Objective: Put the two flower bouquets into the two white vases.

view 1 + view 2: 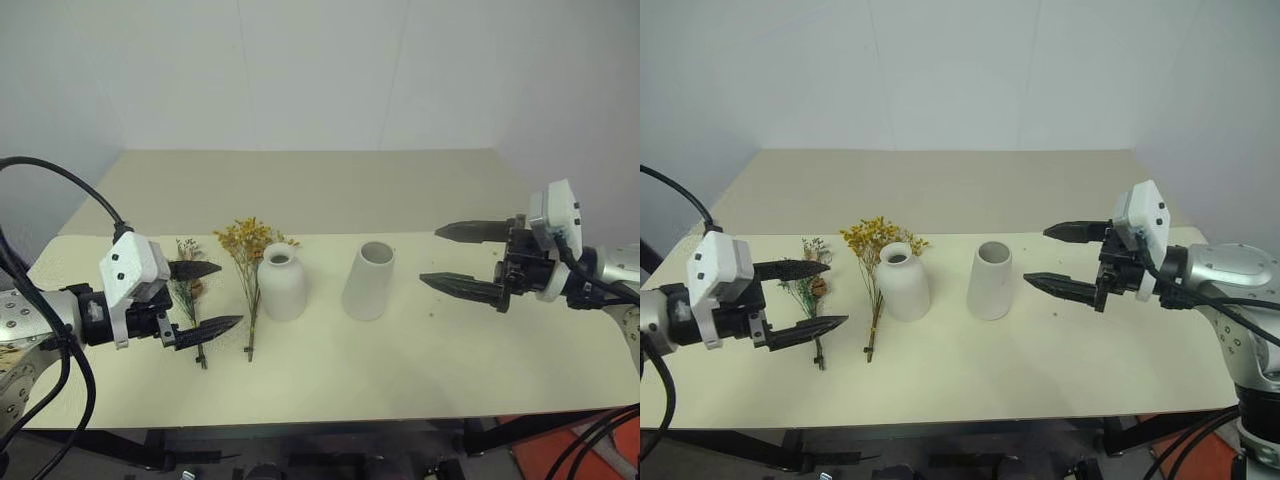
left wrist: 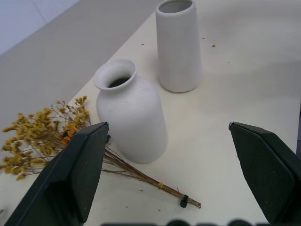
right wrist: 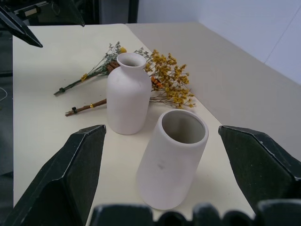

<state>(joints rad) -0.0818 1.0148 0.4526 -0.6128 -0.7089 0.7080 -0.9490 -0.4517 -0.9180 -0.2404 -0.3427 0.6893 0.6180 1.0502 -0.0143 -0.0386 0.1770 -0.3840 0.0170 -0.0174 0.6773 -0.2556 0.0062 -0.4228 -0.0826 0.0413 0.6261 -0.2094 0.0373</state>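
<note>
Two white vases (image 1: 283, 283) (image 1: 368, 281), two flower bouquets (image 1: 247, 262) (image 1: 187, 283), one table (image 1: 420, 370).

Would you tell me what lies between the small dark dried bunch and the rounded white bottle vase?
The yellow-blossom spray, lying flat, seen in the left eye view.

A cream table (image 1: 420, 370) carries two white vases (image 1: 283, 284) (image 1: 369, 281) and two bouquets (image 1: 247, 262) (image 1: 188, 290).

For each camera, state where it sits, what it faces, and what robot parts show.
Head pair: looks down over the cream table; both arms show, jaws open.
Left wrist: faces the rounded white bottle vase; left gripper frames it.
Right wrist: faces the tapered white cylinder vase; right gripper frames it.
Shared: both vases and the yellow-blossom bouquet.
</note>
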